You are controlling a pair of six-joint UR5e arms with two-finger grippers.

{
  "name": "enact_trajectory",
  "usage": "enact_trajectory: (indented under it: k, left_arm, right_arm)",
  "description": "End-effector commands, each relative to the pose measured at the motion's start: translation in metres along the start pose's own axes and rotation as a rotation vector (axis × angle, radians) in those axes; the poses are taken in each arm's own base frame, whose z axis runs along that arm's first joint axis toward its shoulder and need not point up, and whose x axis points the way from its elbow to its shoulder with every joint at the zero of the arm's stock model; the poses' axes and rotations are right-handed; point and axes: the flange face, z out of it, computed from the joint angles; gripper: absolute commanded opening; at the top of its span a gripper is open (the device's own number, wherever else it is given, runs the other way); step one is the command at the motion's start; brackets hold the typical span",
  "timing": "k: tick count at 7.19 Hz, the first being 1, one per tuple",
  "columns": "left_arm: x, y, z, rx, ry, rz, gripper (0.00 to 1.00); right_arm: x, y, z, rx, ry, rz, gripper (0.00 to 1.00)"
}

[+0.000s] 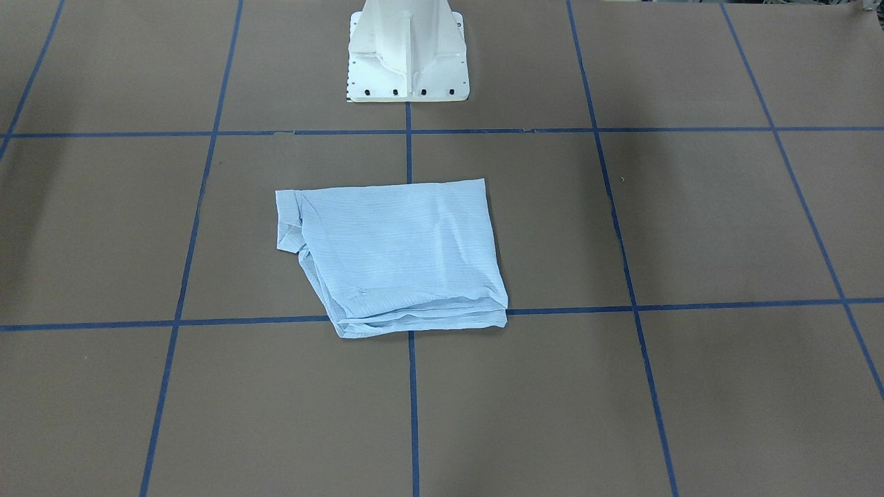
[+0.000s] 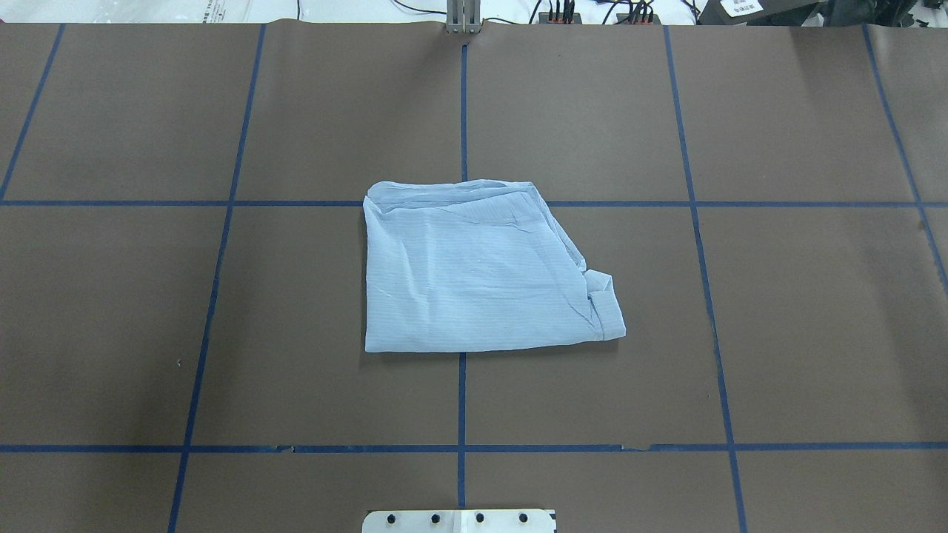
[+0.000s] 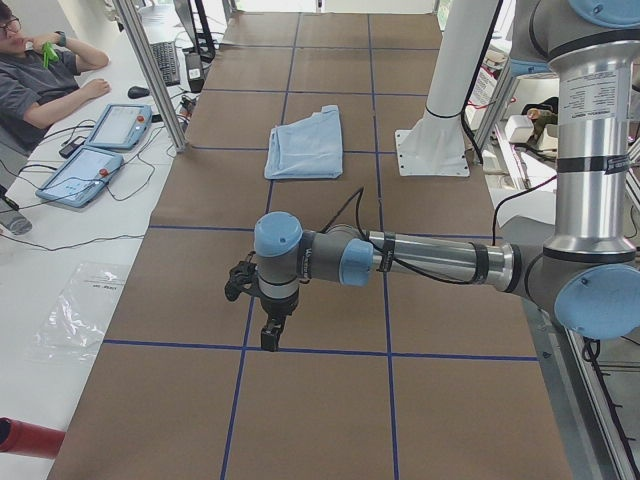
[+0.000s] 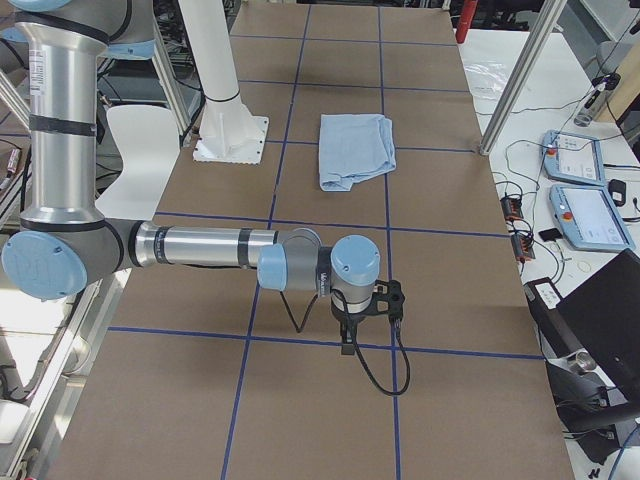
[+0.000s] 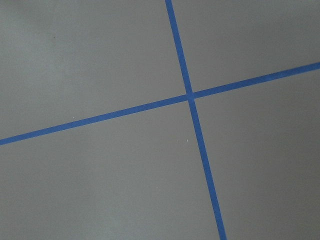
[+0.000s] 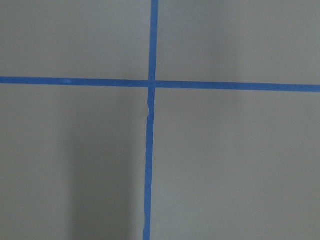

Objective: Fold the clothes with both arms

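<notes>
Light-blue cloth lay near the middle of the table: the shirt was folded into a rough rectangle, flat on the brown paper cover. It sat astride a crossing of the blue tape lines, out in front of the white pedestal base. A small crumpled corner stuck out on the robot's right side — which part of the garment it was could not be told.

Both arms were well apart from the shirt. The left arm reached out over the table, with the left gripper pointing down well above a tape line. The right arm did likewise at the other end, its right gripper hanging over the paper. Each gripper showed only in a side view — whether the jaws stood wide or narrow could not be told. Each wrist camera saw only paper and a tape crossing. A person sat at a side bench beside two tablets.
</notes>
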Motion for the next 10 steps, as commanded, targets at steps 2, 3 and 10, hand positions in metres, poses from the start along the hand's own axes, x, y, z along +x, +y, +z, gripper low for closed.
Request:
enact_trajectory:
  k: [2,3,10]
  left_arm:
    - [-0.003,0.002,0.003,-0.006,0.002,-0.002,1.00]
    - [-0.005,0.010,0.006,-0.012,0.004,-0.009,1.00]
    - [0.001,0.011,0.015,-0.025,0.120,-0.182,1.00]
  right_arm:
    - [-0.025,0.013,-0.028,-0.027,0.000,0.045,1.00]
    - [-0.023,0.013,-0.026,-0.030,0.001,0.047,1.00]
    - [-0.021,0.012,-0.021,-0.039,0.000,0.050,1.00]
